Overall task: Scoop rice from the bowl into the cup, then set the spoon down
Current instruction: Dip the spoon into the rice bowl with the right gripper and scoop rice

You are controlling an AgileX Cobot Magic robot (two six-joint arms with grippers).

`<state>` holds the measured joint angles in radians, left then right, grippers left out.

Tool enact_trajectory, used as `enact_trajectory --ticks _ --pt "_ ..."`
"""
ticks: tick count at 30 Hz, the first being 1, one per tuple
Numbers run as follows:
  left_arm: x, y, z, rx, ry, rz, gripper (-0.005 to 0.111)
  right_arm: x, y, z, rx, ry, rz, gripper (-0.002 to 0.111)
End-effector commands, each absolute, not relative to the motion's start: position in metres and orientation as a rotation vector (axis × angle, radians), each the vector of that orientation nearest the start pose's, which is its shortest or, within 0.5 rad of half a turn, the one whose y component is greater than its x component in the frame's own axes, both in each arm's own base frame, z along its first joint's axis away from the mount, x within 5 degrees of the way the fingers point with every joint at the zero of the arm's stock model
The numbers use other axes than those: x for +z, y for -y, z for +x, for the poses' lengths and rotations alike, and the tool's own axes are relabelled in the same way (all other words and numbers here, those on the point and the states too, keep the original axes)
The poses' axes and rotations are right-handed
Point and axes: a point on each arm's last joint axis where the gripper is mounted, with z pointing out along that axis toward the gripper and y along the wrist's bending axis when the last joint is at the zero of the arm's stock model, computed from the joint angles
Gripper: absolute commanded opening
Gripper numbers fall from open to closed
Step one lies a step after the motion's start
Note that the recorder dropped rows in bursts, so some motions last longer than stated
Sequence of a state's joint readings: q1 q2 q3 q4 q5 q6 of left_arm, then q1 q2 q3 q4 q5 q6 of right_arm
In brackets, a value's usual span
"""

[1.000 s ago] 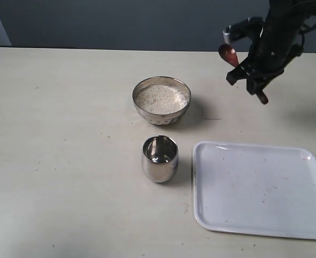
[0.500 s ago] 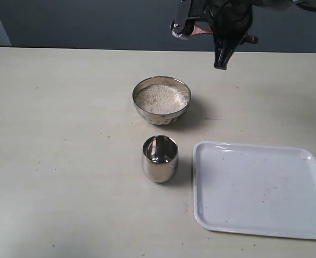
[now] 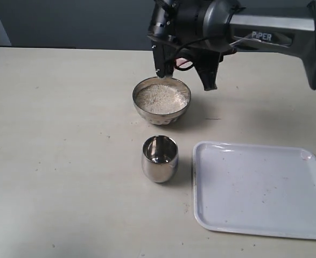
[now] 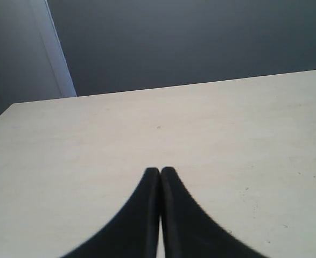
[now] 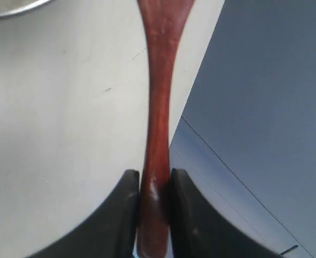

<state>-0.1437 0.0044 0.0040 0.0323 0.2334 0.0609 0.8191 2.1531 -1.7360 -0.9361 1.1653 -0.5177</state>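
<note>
My left pincer (image 4: 160, 172) was clenched, its two black fingers (image 4: 139, 220) touching along their length above the pale table (image 4: 93, 129). Farther right, near the middle of the table in the exterior view, stood the bowl (image 3: 162, 110), heaped with the rice (image 3: 162, 98), and just in front of it, apart from it, the cup (image 3: 160, 157), upright with its mouth open upward. I could not tell whether any grains lay inside the cup. To the right of the cup lay a white tray (image 3: 260, 189), near it but not touching. My right arm (image 3: 265, 32) reached in from the right and hung over the far rim of the bowl. My right pincer (image 5: 155, 180) was grasping the spoon (image 5: 158, 118) by its thin handle, a finger pressed on each side. The handle widened toward the head, which ran off the frame close to the bowl's rim in that wrist view.
</note>
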Motion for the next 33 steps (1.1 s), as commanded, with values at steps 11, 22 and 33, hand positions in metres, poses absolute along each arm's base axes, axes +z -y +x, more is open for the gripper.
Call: enact_trajectory --ticks 11,22,33 --pt "0.192 0.008 0.055 -0.042 -1.704 0.199 0.001 0.179 -0.286 0.352 -1.524 -1.394 -2.198 -0.001" --pt "0.192 0.008 0.055 -0.046 -1.704 0.202 0.001 0.152 -0.291 0.362 -1.670 -1.309 -2.107 -0.001" --pt "0.192 0.008 0.055 -0.049 -1.703 0.206 0.001 0.146 -0.295 0.353 -1.614 -1.322 -2.225 -0.001"
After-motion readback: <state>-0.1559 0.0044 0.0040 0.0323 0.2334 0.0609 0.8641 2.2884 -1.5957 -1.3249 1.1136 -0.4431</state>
